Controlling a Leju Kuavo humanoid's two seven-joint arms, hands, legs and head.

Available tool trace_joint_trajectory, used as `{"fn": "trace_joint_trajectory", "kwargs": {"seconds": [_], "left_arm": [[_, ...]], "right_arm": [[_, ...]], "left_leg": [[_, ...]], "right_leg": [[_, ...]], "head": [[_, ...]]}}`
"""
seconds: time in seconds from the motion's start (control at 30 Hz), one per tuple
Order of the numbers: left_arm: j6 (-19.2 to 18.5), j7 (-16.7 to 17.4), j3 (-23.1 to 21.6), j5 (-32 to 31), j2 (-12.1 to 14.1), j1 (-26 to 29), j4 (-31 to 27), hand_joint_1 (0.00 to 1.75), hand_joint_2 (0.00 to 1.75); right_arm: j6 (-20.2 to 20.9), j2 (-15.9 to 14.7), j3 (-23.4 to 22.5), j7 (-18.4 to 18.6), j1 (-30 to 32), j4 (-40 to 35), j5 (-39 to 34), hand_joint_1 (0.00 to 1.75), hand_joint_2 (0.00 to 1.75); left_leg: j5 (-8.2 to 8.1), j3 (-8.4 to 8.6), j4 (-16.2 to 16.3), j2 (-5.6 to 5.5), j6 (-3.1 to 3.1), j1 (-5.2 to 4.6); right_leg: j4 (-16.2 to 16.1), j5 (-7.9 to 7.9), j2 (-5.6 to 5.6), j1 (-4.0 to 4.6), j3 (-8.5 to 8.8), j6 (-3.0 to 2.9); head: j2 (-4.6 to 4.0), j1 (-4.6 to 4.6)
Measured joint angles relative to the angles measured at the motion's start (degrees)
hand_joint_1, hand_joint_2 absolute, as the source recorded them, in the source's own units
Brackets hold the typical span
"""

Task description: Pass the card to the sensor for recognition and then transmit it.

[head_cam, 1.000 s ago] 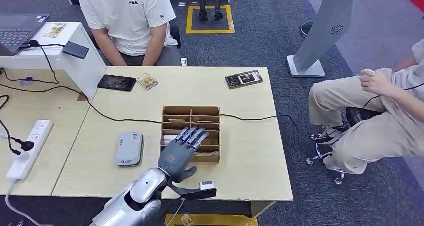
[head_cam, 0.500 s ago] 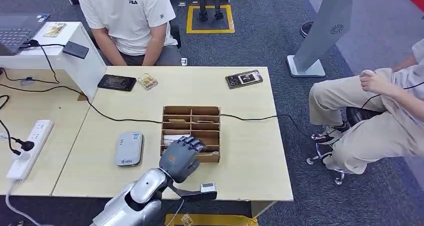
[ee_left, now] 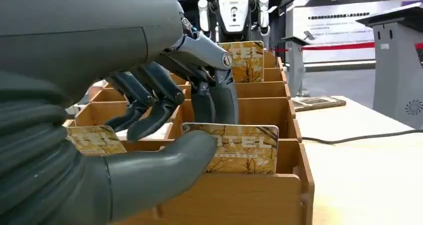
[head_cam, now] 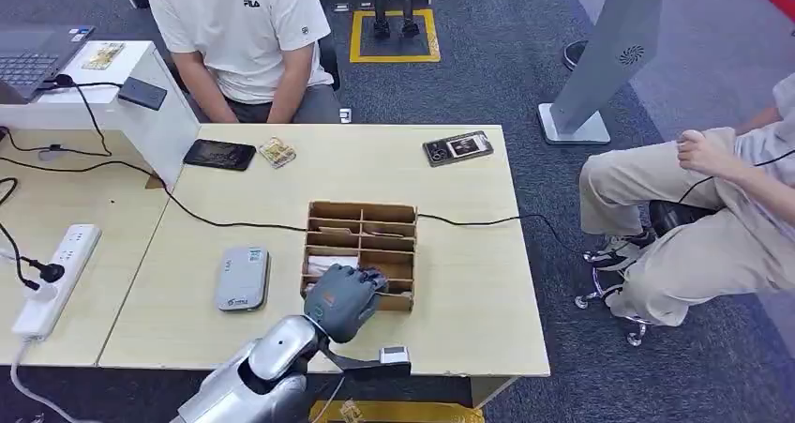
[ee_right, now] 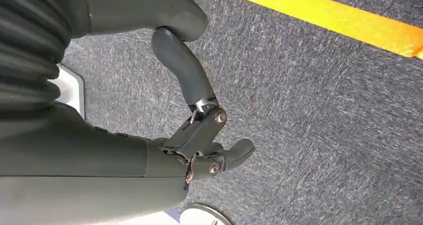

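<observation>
- Left hand point(head_cam: 345, 301) sits over the near row of the wooden card box point(head_cam: 360, 219); its thumb and fingers point(ee_left: 219, 98) are closing on an upright card point(ee_left: 244, 150) in the nearest compartment, thumb against the card's front face; a firm pinch cannot be confirmed, as the fingers hide the card's back.
- From the head view the hand covers the card.
- Further cards stand in other compartments; one point(ee_left: 247, 60) at 12 o'clock from the held card, another point(ee_left: 95, 139) partly cut off by the thumb.
- Grey sensor point(head_cam: 243, 278) lies at 9 o'clock from the box, apart from it.
- Right hand point(ee_right: 199, 135) hangs over grey carpet, fingers curled in, holding nothing.
- Person in a white shirt point(head_cam: 239, 38) sits at the table's far edge, head cut off.
</observation>
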Motion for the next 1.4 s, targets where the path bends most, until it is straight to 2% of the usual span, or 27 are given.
{"fn": "trace_joint_trajectory", "kwargs": {"seconds": [0.13, 0.5, 0.93, 1.07, 1.13, 1.27, 1.4], "left_arm": [[0.26, -0.42, -0.09, 0.74, -0.11, 0.08, 0.02, 1.75, 1.75], [6.78, -2.86, -0.22, 3.67, -0.31, 1.89, 0.02, 1.75, 1.75], [9.4, -3.04, -0.22, 4.19, -0.39, 3.33, 0.02, 1.75, 1.75], [11.28, -3.87, -0.2, 5.14, -0.42, 3.75, -0.02, 1.75, 1.75], [13.95, -5.29, -0.15, 7.15, -0.57, 4.34, -0.22, 1.75, 1.75], [20.11, -10.19, 0.9, 15.35, -2.27, 6.19, -1.66, 1.75, 1.75], [23.28, -16.0, 3.54, 28.53, -5.03, 8.21, -5.23, 1.75, 1.75]], "right_arm": [[-0.2, 0.0, 0.11, 0.0, 0.0, 0.0, 0.0, 0.0, 1.75], [-0.85, 0.0, 0.98, 0.0, 0.01, -0.04, 0.0, 0.0, 1.75], [-0.92, 0.0, 1.44, 0.0, 0.03, -0.07, 0.0, 0.0, 1.75], [-1.05, 0.0, 1.55, 0.0, 0.03, -0.09, 0.0, 0.0, 1.75], [-1.38, 0.0, 1.53, 0.0, 0.05, -0.09, 0.0, 0.0, 1.75], [-2.01, 0.0, 1.53, -0.26, 0.08, -0.09, 0.0, 0.0, 1.75], [-2.93, 0.13, 1.11, -0.55, 0.2, -0.07, 0.0, 0.0, 1.75]], "left_leg": [[0.0, 0.0, 0.0, -0.01, 0.0, 0.0], [0.0, -0.01, 0.0, -0.01, 0.0, 0.0], [0.0, -0.01, 0.0, 0.0, 0.0, 0.0], [0.0, -0.02, 0.0, -0.01, 0.0, 0.0], [0.0, -0.01, 0.0, 0.0, 0.0, 0.0], [0.0, -0.02, 0.0, -0.01, 0.0, 0.0], [0.0, -0.03, 0.0, -0.01, 0.01, -0.01]], "right_leg": [[0.0, 0.0, -0.01, 0.0, 0.01, 0.0], [0.0, 0.0, -0.01, 0.0, 0.0, 0.0], [0.0, 0.0, -0.01, 0.0, 0.0, 0.0], [0.0, 0.0, -0.01, 0.0, 0.0, 0.0], [0.0, 0.0, -0.01, 0.0, 0.0, 0.0], [0.0, 0.0, -0.01, 0.0, 0.0, 0.0], [-0.01, 0.0, -0.02, -0.01, -0.01, 0.01]], "head": [[0.0, 0.0], [0.0, 0.0], [0.0, 0.0], [0.0, 0.0], [0.0, 0.0], [0.0, 0.0], [0.0, 0.0]]}}
